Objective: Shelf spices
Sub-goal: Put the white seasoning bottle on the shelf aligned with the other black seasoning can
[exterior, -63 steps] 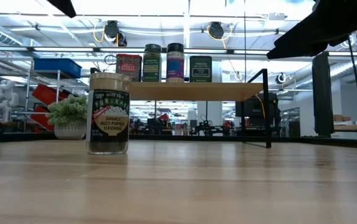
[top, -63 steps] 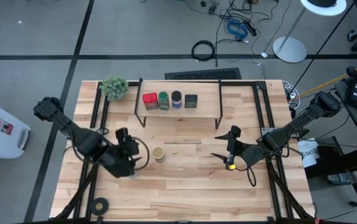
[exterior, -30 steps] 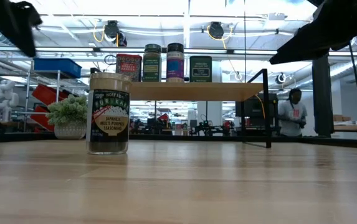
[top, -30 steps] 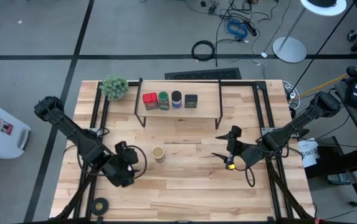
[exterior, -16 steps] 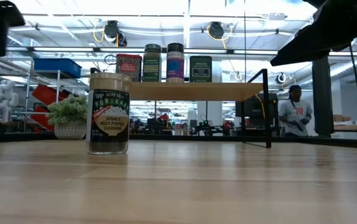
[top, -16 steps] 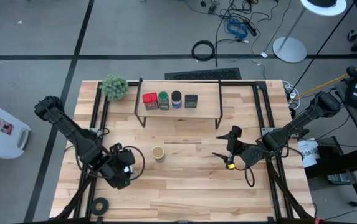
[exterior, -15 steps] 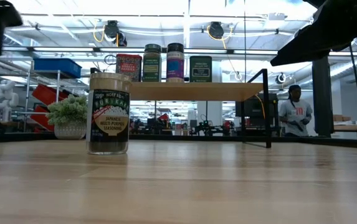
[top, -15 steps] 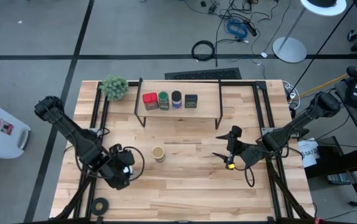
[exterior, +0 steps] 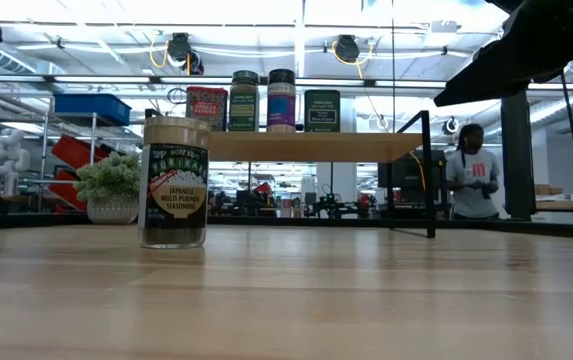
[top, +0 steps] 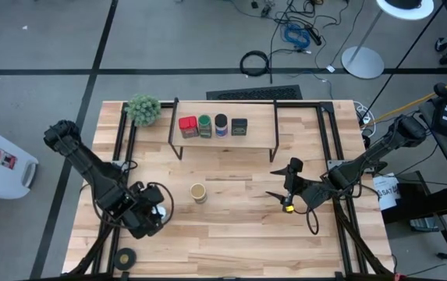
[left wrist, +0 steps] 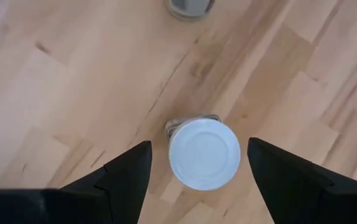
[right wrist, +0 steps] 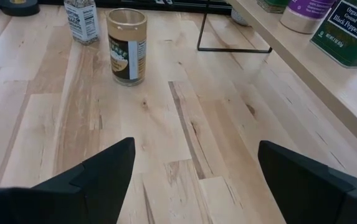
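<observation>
The left gripper hangs with jaws open straight above an upright white-lidded jar near the table's front left, lid centred between its fingers, while the open right gripper waits well apart.

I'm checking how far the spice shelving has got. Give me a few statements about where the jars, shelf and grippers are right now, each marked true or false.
1. Four spice containers stand on the shelf. True: the red tin, green-lidded jar, dark-lidded jar and dark square tin.
2. The tan-lidded jar stands on the shelf. False: it stands on the table, in front of the shelf.
3. The left gripper is open above a white-lidded jar. True: its fingers stand on either side of the lid, apart from it.
4. The right gripper holds a jar. False: it is open with nothing between its fingers.
5. The green plant stands on the shelf. False: it stands on the table beside it.
</observation>
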Controlling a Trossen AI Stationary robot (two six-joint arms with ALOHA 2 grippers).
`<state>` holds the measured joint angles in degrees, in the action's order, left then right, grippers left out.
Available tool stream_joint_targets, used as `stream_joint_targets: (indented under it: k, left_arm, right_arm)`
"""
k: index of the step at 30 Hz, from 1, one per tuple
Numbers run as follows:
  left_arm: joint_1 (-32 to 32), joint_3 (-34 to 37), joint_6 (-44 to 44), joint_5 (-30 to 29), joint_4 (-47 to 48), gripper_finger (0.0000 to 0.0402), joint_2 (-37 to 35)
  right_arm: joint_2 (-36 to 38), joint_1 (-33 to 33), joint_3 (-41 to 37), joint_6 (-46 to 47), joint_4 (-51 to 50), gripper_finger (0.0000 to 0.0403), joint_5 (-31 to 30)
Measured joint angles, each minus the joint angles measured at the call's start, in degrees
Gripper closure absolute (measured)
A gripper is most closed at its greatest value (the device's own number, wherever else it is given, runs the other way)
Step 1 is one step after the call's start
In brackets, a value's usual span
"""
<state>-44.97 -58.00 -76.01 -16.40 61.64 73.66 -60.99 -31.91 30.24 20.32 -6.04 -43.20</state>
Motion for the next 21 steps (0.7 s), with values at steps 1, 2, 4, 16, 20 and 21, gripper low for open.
stream_joint_targets:
  k: [1,2,4,16,20,21]
  left_arm:
    - [-0.24,0.00,-0.05,-0.39,-0.01,0.0127,0.15]
    - [-0.46,0.08,-0.25,-0.44,-0.13,0.0127,0.27]
    - [-0.69,0.22,-1.50,-0.65,0.19,0.0127,0.91]
    - [-1.77,0.40,-3.19,-1.68,-1.71,0.0127,6.72]
    - [-1.67,0.35,-3.22,-2.04,-2.14,0.0127,8.24]
    - [-1.69,0.35,-3.19,-2.04,-2.06,0.0127,8.86]
  right_arm:
    - [0.00,-0.01,0.00,-0.03,-0.02,0.0076,-0.02]
    - [0.00,0.00,0.00,-0.03,-0.04,0.0076,0.00]
    - [0.00,-0.01,0.00,-0.03,-0.09,0.0076,0.00]
    - [0.00,-0.01,0.00,-0.03,-0.22,0.0076,-0.01]
    - [0.00,0.00,0.00,-0.20,-0.28,0.0076,-0.02]
    - [0.00,0.01,0.00,-0.19,-0.27,0.0076,-0.02]
